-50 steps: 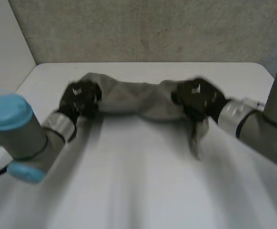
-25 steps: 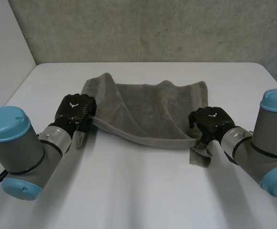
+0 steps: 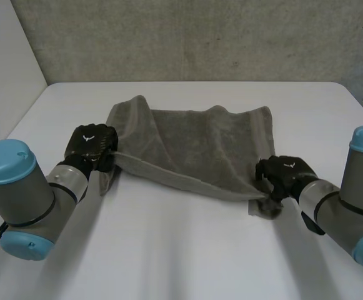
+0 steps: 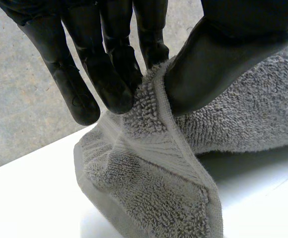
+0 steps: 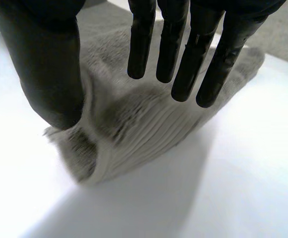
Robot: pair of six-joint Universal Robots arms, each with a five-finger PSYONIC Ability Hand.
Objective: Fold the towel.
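The towel (image 3: pixel 200 140) lies mid-table (image 3: pixel 181 250), nearer the far edge.

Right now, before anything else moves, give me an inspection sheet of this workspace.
Surface: white table, with the towel lying on its far half.
Job's things: one grey towel, wrinkled and not yet folded over. Its near edge is lifted at the left end only.
Clutter: nothing seen.
Hands: the left hand pinches the towel's near left corner between thumb and fingers. The right hand is open at the near right corner, thumb against the cloth.
Cables: a black one by the left arm.
Surroundings: rough grey wall behind the table.
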